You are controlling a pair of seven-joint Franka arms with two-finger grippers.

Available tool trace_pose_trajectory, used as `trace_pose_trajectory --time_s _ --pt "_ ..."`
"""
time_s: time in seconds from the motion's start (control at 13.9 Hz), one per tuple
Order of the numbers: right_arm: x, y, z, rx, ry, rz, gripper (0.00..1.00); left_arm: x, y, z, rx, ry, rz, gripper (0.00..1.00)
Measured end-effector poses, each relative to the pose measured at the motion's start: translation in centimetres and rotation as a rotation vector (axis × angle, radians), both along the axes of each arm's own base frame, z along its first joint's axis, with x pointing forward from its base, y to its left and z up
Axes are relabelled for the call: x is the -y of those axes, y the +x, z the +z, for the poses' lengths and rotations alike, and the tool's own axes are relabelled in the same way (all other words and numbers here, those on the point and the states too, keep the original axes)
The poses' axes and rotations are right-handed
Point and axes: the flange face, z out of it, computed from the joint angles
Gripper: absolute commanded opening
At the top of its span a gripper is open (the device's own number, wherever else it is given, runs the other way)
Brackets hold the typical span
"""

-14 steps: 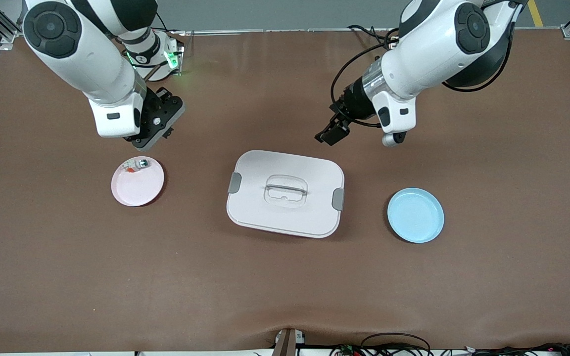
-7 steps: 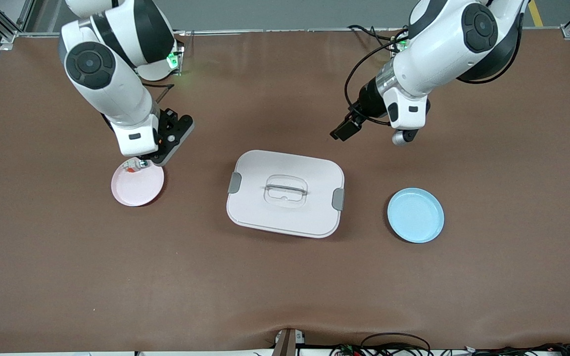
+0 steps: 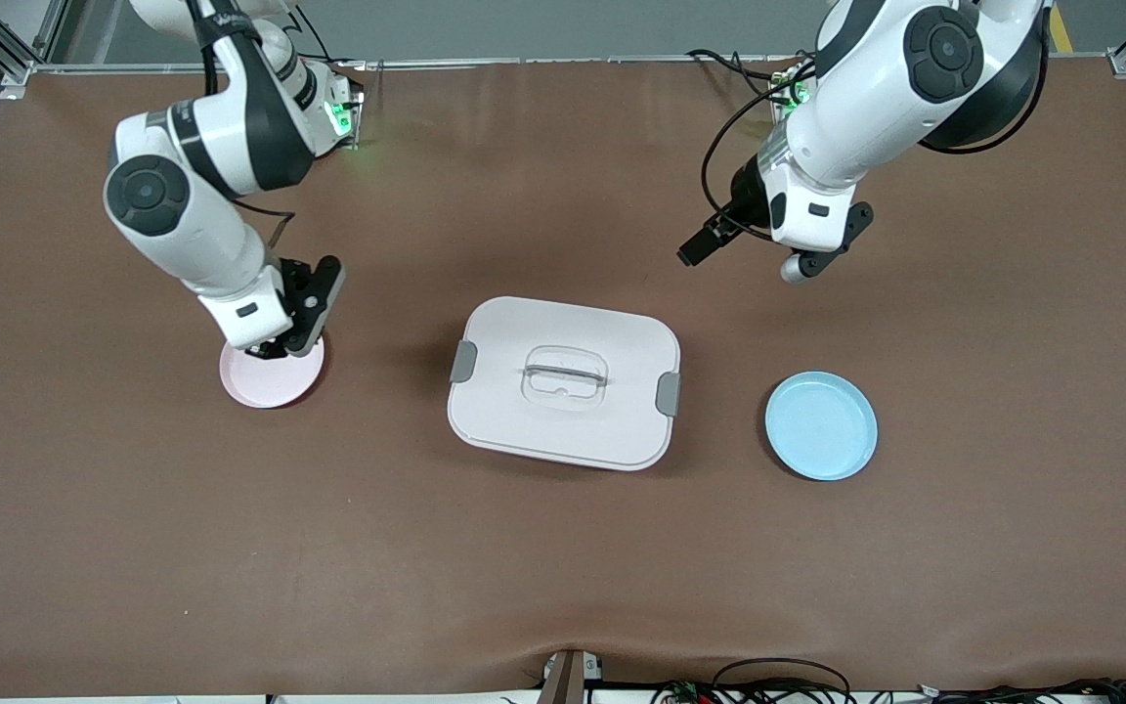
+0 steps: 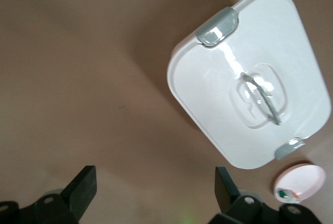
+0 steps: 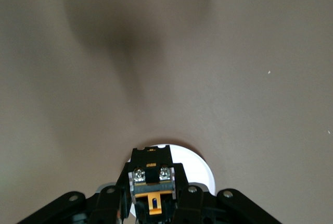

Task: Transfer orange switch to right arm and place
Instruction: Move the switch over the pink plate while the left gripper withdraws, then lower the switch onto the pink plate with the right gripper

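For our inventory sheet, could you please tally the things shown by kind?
Plates: 2, pink plate, blue plate.
Box: 1.
Small parts: 2, held switch, white piece on pink plate.
Grippers: 2, right gripper holding switch over pink plate, left gripper open over table.
Total: 7.

Front camera high, facing robots, whole worktop (image 3: 563, 567); wrist cameras look down close; white lidded box (image 3: 563, 381) shared front/left-wrist

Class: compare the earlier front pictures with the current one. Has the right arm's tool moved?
Yes. The right tool, shut on the small black-and-orange switch, has come down toward the camera and now sits over the round pink plate.
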Motion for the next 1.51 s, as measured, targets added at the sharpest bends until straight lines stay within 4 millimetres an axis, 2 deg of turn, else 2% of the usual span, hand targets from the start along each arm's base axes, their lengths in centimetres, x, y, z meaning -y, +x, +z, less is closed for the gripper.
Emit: trace_pose_trajectory --time_s 0.22,0.5,0.72,1.01,1.3,1.51 --pt "3.0 -0.3 -2.8 0.008 0.006 0.046 0.00 -1.5 0.4 0.0 0.007 0.007 -0.065 1.00" --pt "5.2 -1.6 -6.4 0.021 0.010 0.068 0.00 -4.0 1.1 -0.1 0.003 0.009 -0.142 1.00" --pt "5.8 -2.4 -8.0 0.035 -0.002 0.084 0.00 -5.4 1.4 -0.3 0.008 0.026 -0.211 1.00" --pt "8.0 -3.5 -10.4 0.090 -0.033 0.106 0.00 -7.0 1.8 -0.7 0.022 0.063 -0.287 1.00" --pt "9.8 -3.3 -11.3 0.115 -0.067 0.126 0.00 -9.6 2.6 -1.0 0.036 0.071 -0.389 1.00" --pt "10.6 -3.2 -13.5 0.146 -0.057 0.123 0.00 -11.3 3.1 -1.1 0.059 0.102 -0.472 1.00"
